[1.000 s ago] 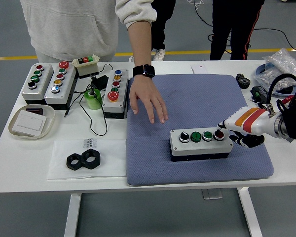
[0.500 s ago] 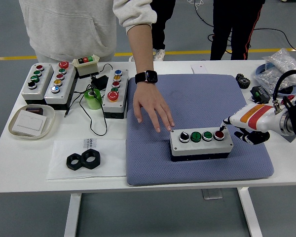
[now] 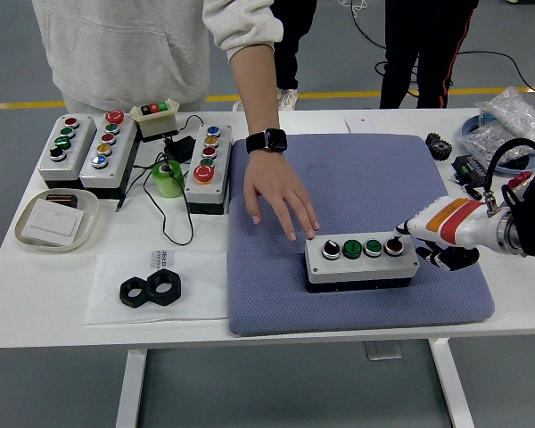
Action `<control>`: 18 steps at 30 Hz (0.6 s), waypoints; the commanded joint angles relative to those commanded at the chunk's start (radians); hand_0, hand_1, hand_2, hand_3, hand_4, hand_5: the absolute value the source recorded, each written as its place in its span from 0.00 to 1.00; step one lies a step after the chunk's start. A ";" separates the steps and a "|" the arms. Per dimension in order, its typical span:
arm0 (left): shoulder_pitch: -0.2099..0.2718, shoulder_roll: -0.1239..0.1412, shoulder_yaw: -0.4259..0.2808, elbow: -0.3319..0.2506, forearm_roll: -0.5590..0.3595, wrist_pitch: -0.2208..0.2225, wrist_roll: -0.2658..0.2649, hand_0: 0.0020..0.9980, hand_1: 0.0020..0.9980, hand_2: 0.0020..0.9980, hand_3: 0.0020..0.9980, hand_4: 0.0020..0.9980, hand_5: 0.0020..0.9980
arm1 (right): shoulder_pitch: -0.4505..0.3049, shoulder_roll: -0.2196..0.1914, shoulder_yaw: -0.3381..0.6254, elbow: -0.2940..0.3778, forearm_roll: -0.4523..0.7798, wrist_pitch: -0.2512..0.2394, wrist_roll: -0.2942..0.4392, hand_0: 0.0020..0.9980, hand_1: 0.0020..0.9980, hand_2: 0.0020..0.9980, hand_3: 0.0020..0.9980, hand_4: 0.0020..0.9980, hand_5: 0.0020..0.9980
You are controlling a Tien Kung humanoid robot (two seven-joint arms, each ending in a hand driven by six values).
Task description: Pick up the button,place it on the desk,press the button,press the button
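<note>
A grey button box (image 3: 360, 259) with several round buttons sits on the blue mat (image 3: 357, 187). Its rightmost button is red (image 3: 393, 246). My right hand (image 3: 432, 239) comes in from the right edge, its index finger (image 3: 403, 232) stretched out and touching the red button, the other fingers curled under. A person's hand (image 3: 281, 194), with a black watch on the wrist, rests on the mat with fingertips touching the box's far left corner. My left arm is out of sight.
Left of the mat stand four more button boxes (image 3: 208, 166), (image 3: 104, 152), (image 3: 64, 147), a green tape roll (image 3: 168, 177) with cables, a tray (image 3: 57, 220) and two black nuts (image 3: 150, 289). Plastic bags and small parts (image 3: 495, 134) lie at the far right.
The person's hand slid toward me along the mat to the box's left corner. My right index finger shifted slightly at the red button, and the box nudged a little left.
</note>
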 joint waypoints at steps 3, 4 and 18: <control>-0.001 0.000 0.002 0.000 -0.001 -0.001 -0.001 0.74 0.91 0.99 0.95 0.61 1.00 | -0.003 0.003 0.000 -0.002 0.000 -0.002 -0.001 0.33 0.14 0.16 0.80 0.38 0.00; -0.002 0.001 0.002 0.000 0.000 -0.002 0.000 0.74 0.91 0.99 0.95 0.61 1.00 | -0.004 0.003 0.000 -0.002 0.000 -0.004 -0.001 0.33 0.14 0.16 0.80 0.38 0.00; 0.001 0.001 0.004 0.000 -0.006 -0.002 -0.002 0.74 0.91 0.99 0.95 0.61 1.00 | 0.011 -0.007 0.013 0.019 0.000 0.005 0.004 0.33 0.14 0.16 0.79 0.38 0.00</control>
